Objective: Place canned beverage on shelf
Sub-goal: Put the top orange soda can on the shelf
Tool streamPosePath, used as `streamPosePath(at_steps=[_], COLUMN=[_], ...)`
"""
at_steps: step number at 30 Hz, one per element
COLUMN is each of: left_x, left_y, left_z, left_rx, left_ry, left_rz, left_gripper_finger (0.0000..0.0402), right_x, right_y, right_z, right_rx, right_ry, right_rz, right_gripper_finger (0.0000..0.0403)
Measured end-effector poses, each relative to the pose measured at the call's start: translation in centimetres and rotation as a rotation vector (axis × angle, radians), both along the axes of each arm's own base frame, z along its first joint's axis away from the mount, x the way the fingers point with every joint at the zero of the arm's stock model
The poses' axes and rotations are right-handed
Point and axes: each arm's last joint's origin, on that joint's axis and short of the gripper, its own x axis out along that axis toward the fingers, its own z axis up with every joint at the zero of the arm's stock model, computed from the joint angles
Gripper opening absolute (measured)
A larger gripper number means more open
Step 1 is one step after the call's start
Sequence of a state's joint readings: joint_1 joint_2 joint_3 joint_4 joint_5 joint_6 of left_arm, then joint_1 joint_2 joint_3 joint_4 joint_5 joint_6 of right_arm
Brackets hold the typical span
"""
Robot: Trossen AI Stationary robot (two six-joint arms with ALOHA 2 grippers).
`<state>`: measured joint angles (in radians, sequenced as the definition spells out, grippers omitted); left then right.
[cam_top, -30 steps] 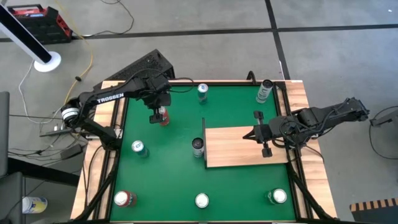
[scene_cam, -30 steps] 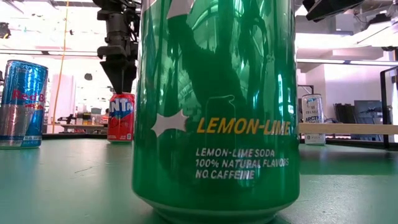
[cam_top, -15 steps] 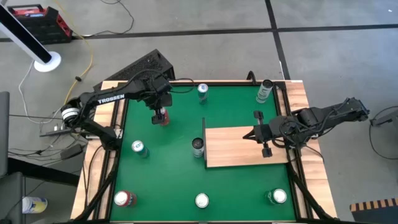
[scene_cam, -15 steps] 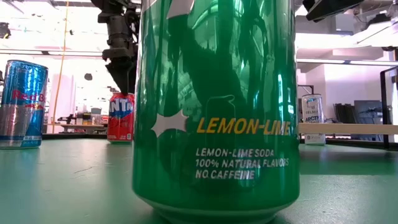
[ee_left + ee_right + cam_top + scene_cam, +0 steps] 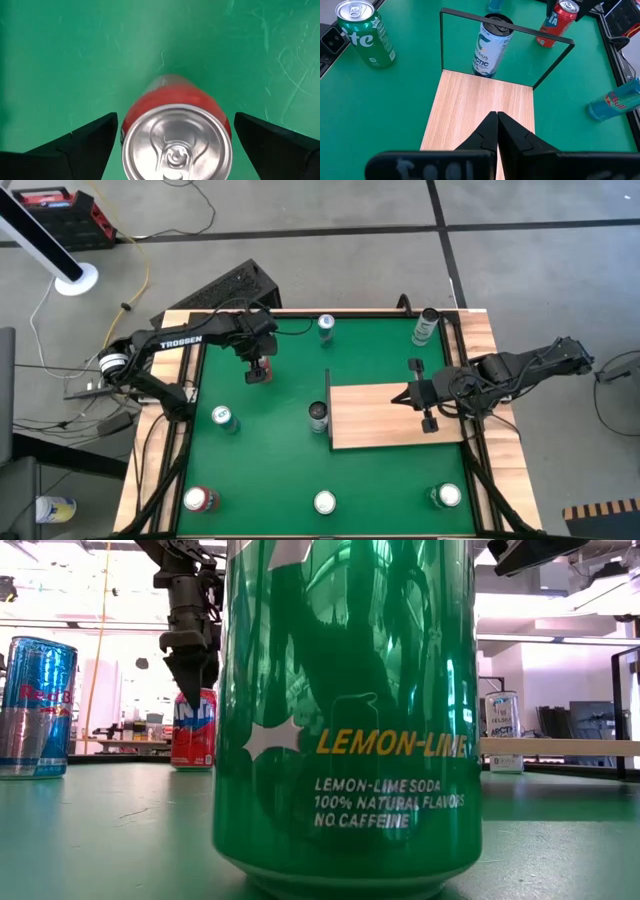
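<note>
1. Since the earlier frame the left gripper [image 5: 260, 366] has sunk lower over the red Fanta can [image 5: 262, 373], its tips now reaching down past the can's top in the low view.
2. Its fingers [image 5: 85, 142] stand wide apart on either side of the can's silver lid [image 5: 177, 145], touching nothing.
3. That can stands upright on the green tabletop [image 5: 270, 460], far-left area, well apart from the shelf [image 5: 385, 420].
4. The shelf lies right of centre, with a pale can [image 5: 318, 416] just beside its dark upright edge.
5. The right gripper [image 5: 421, 399] hovers over the shelf's right part, fingers [image 5: 515, 137] pressed together, empty.
</note>
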<state>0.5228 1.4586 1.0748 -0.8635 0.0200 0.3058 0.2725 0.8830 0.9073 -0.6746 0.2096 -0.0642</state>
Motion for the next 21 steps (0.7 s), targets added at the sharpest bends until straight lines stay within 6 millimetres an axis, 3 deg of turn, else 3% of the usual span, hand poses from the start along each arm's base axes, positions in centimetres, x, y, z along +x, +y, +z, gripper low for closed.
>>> streamPosePath(at_steps=[7,21], left_x=[0.02,-0.03], left_y=[0.01,0.01], left_z=[0.01,0.03], left_rx=[0.0,-0.006], left_ry=[-0.002,0.001], left_rz=[0.005,0.035], left_gripper_finger=[0.0377,0.0296], right_x=[0.01,0.0], right_y=[0.0,0.0], right_z=[0.01,0.01], right_rx=[0.001,0.009], right_ry=[-0.001,-0.001], right_rz=[-0.001,-0.007], right_gripper_finger=[0.003,0.003])
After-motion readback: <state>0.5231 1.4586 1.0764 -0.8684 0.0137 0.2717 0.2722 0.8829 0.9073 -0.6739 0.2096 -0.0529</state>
